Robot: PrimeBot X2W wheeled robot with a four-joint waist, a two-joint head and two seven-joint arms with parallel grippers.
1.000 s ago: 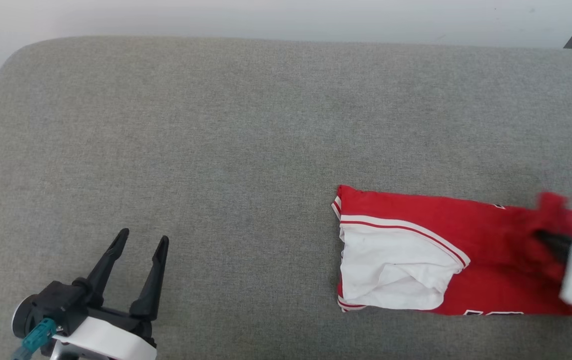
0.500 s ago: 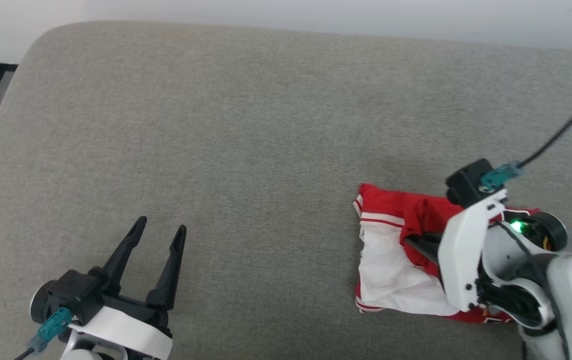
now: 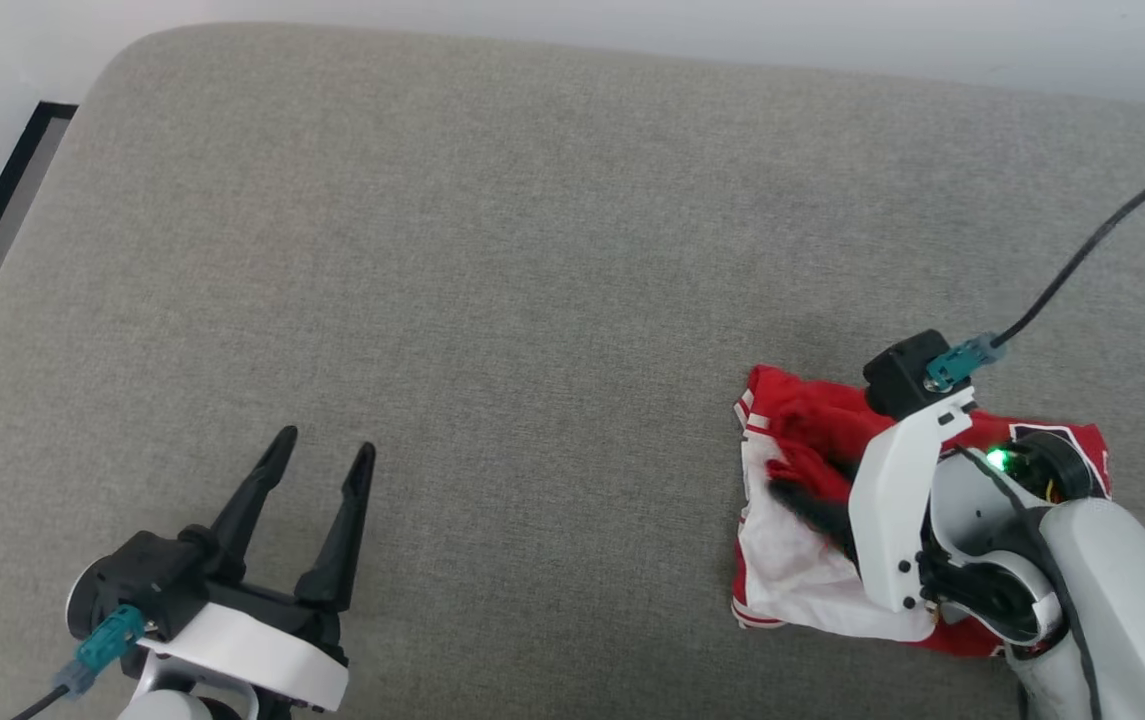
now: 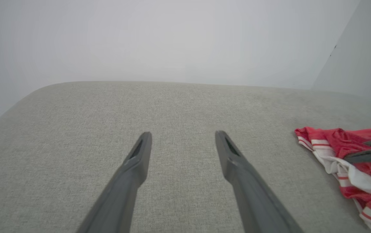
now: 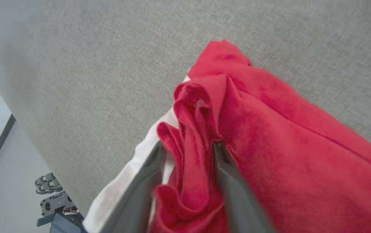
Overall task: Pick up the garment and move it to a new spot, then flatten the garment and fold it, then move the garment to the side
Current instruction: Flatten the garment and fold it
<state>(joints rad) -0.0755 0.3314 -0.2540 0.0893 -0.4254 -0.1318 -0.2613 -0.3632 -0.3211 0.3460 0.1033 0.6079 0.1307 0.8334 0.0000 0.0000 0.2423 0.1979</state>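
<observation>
1. Location: the garment (image 3: 794, 575) lies on the grey cushion (image 3: 532, 250), in its right-hand part, closer to the near edge than to the far edge and well apart from the rounded far-left corner.
2. Condition: the garment is gathered into a compact, multi-layer packet. A red flap is bunched over the white sleeve, and striped trim shows along the left side.
3. Right gripper (image 5: 188, 145): the fingers stand either side of a bunched red fold, partly apart. Whether they are clamping it cannot be told.
4. Left gripper (image 3: 325, 443): fully spread and empty, above bare cushion near the near-left edge.
5. Progress, as judged: relocation and flattening appear complete, and folding is in its late stage. The top fold needs tidying.
6. Remaining: move the garment to the side.
</observation>
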